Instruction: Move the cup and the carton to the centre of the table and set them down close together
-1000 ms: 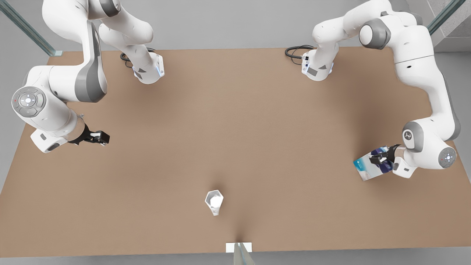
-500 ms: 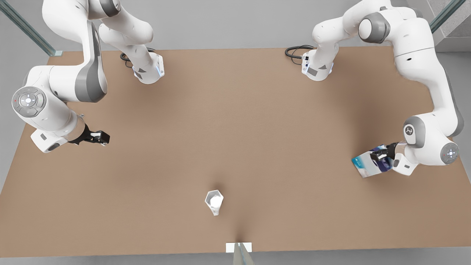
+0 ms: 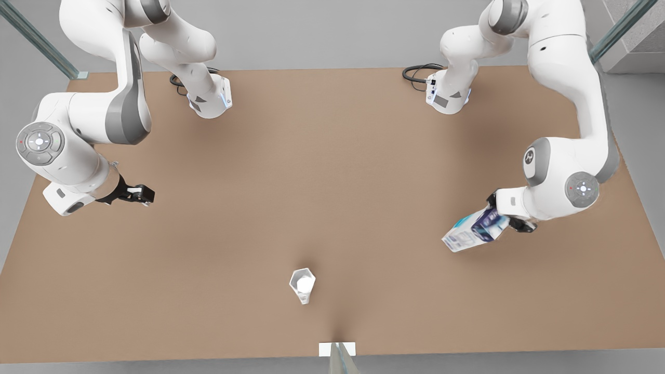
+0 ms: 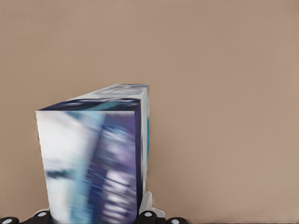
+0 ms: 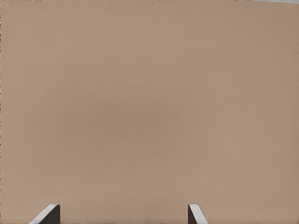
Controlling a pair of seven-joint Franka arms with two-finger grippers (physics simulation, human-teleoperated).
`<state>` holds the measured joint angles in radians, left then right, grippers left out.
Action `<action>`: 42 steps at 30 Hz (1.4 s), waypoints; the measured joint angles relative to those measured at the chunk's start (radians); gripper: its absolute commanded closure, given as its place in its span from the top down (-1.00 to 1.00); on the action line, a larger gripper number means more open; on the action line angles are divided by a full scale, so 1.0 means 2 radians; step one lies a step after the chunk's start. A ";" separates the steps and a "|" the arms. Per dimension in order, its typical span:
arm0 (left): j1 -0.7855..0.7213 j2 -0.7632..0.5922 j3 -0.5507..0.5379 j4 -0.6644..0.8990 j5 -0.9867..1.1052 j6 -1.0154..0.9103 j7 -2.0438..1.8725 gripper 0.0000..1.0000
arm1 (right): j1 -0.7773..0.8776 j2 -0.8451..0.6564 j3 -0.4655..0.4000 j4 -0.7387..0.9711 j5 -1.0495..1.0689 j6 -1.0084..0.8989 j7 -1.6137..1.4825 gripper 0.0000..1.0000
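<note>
The white and light-blue carton (image 3: 474,232) with its dark blue band hangs tilted above the table (image 3: 332,156) at the front view's right, with my left gripper (image 3: 501,218) shut on its end. In the left wrist view the carton (image 4: 93,163) looms close over the bare brown top. The small silvery faceted cup (image 3: 302,283) stands upright and alone near the front edge, around the middle. My right gripper (image 3: 144,195) waits at the front view's left, far from the cup. It is open, and its fingertips (image 5: 49,214) stand wide apart over bare table.
Both arm bases, each with a black cable, stand at the back edge (image 3: 208,101) (image 3: 448,96). A small white bracket (image 3: 337,349) sits at the middle of the front edge. Glass posts rise at the back corners.
The left arm has swung the carton toward the front view's left and turned its wrist over. The carton is now more tilted. The right arm and the cup have not moved.
</note>
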<state>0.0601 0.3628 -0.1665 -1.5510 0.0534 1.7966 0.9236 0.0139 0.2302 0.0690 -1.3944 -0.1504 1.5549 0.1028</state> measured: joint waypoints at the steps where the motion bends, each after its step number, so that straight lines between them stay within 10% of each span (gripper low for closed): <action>1: -0.019 -0.001 0.000 0.000 0.009 0.016 0.044 0.19 | 0.001 0.000 0.000 0.000 0.000 0.000 0.000 1.00; 12: -0.243 0.037 0.004 0.008 0.088 0.089 0.153 0.24 | 0.000 0.000 0.000 0.000 0.000 0.000 0.000 1.00; 16: -0.344 0.062 0.108 0.036 0.047 0.086 0.076 0.25 | 0.000 0.000 0.000 0.000 0.000 0.000 0.000 1.00; 38: -0.479 0.149 0.157 0.108 -0.025 0.089 -0.093 0.26 | -0.001 0.000 0.000 0.000 0.000 0.000 0.000 1.00; 41: -0.479 0.151 0.158 0.110 -0.030 0.089 -0.092 0.35 | -0.001 0.000 0.000 0.000 0.000 0.000 0.000 1.00; 42: -0.480 0.150 0.158 0.111 -0.032 0.088 -0.091 1.00 | -0.001 0.000 0.000 0.000 0.000 0.000 0.000 1.00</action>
<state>-0.9005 0.6635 0.1488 -1.3299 -0.0112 1.9726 0.7413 0.0119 0.2302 0.0691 -1.3944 -0.1503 1.5546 0.1028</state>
